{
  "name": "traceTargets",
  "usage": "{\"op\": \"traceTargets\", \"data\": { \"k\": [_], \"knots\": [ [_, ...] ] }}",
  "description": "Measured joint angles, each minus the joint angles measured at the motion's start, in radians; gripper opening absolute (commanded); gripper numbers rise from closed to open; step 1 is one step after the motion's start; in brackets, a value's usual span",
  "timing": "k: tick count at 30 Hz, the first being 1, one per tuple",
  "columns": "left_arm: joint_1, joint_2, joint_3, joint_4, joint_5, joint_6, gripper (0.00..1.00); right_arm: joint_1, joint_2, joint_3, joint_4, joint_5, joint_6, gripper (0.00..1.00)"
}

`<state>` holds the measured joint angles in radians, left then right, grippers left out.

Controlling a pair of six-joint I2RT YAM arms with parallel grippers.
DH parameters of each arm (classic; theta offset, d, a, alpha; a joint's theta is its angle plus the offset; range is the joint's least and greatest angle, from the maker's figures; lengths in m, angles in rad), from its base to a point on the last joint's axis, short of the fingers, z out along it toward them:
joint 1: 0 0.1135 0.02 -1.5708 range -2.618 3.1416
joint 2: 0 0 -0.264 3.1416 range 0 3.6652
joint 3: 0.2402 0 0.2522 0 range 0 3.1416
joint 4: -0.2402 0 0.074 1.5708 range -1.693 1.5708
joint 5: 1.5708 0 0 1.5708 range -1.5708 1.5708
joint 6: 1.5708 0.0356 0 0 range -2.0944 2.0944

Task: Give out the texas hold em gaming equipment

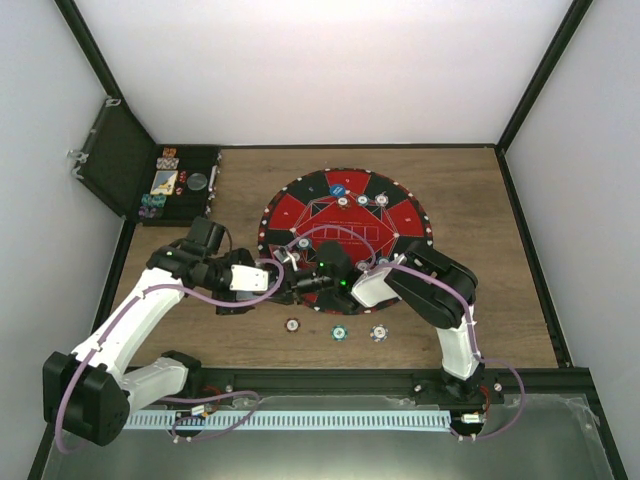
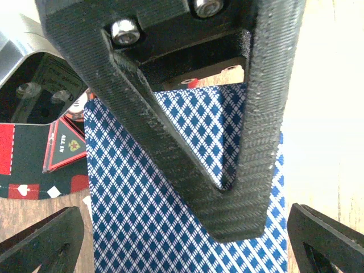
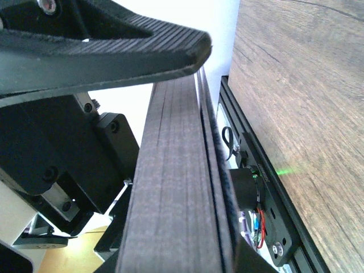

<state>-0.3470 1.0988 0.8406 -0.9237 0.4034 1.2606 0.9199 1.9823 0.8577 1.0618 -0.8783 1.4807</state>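
Both grippers meet over the round red-and-black mat (image 1: 345, 225), clamping a thin, slippery blue-diamond-backed card deck (image 2: 165, 227), best pinched by its edges

lab, white-walled enclosure (image 1: 330, 70), wooden table (image 1: 480, 200)

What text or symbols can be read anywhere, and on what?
"ALL IN", faint, with a red emblem below: on the black triangular panel of the mat.
Spade and diamond suit signs, no words: mat edge below it.
Deck: blue diamond back pattern only, no text.
Chips and case contents: too small to read.
Right wrist view: no text.
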Motion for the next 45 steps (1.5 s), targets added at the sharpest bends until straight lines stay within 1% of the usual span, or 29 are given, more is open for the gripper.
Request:
{"op": "traceTargets", "data": {
  "k": [3, 7, 18, 20, 23, 24, 26, 28, 32, 36, 37, 39, 41, 45],
  "knots": [
    [0.0, -0.001, 0.001, -0.013, 0.001, 0.0, 0.96, 0.0, 0.0, 0.0, -0.02, 0.0, -0.009, 0.03],
    [0.0, 0.0, 0.003, -0.024, 0.004, 0.001, 0.89, 0.001, 0.0, 0.0, -0.038, 0.0, -0.017, 0.02],
    [0.0, 0.016, 0.003, -0.03, 0.016, 0.0, 0.73, 0.009, 0.001, 0.012, -0.038, -0.005, -0.016, 0.03],
    [0.0, 0.018, 0.003, -0.028, 0.015, 0.0, 0.69, 0.011, 0.003, 0.013, -0.037, -0.006, -0.013, 0.03],
    [0.0, 0.018, 0.003, -0.026, 0.01, -0.001, 0.57, 0.013, 0.004, 0.013, -0.043, -0.002, -0.002, 0.03],
    [0.0, 0.017, 0.003, -0.023, 0.006, -0.001, 0.54, 0.013, 0.006, 0.013, -0.045, 0.001, 0.001, 0.04],
    [0.0, 0.017, 0.003, -0.022, 0.005, 0.0, 0.49, 0.013, 0.006, 0.013, -0.042, 0.002, 0.002, 0.13],
    [0.0, 0.016, 0.003, -0.021, 0.005, 0.0, 0.46, 0.013, 0.006, 0.013, -0.041, 0.003, 0.002, 0.17],
    [0.0, 0.016, 0.003, -0.022, 0.005, 0.0, 0.46, 0.013, 0.006, 0.013, -0.042, 0.003, 0.002, 0.2],
    [0.0, 0.014, 0.003, -0.022, 0.005, 0.001, 0.46, 0.011, 0.006, 0.013, -0.042, 0.0, 0.002, 0.2],
    [0.0, 0.014, 0.003, -0.022, 0.005, 0.0, 0.44, 0.011, 0.006, 0.013, -0.042, 0.0, 0.002, 0.2],
    [0.0, 0.014, 0.003, -0.022, 0.005, 0.0, 0.38, 0.011, 0.006, 0.013, -0.042, -0.001, 0.001, 0.22],
    [0.0, 0.014, 0.003, -0.022, 0.004, 0.0, 0.31, 0.011, 0.006, 0.015, -0.045, -0.002, 0.0, 0.28],
    [0.0, 0.014, 0.003, -0.024, 0.002, -0.002, 0.2, 0.01, 0.006, 0.019, -0.051, -0.008, -0.014, 0.31]
  ]
}}
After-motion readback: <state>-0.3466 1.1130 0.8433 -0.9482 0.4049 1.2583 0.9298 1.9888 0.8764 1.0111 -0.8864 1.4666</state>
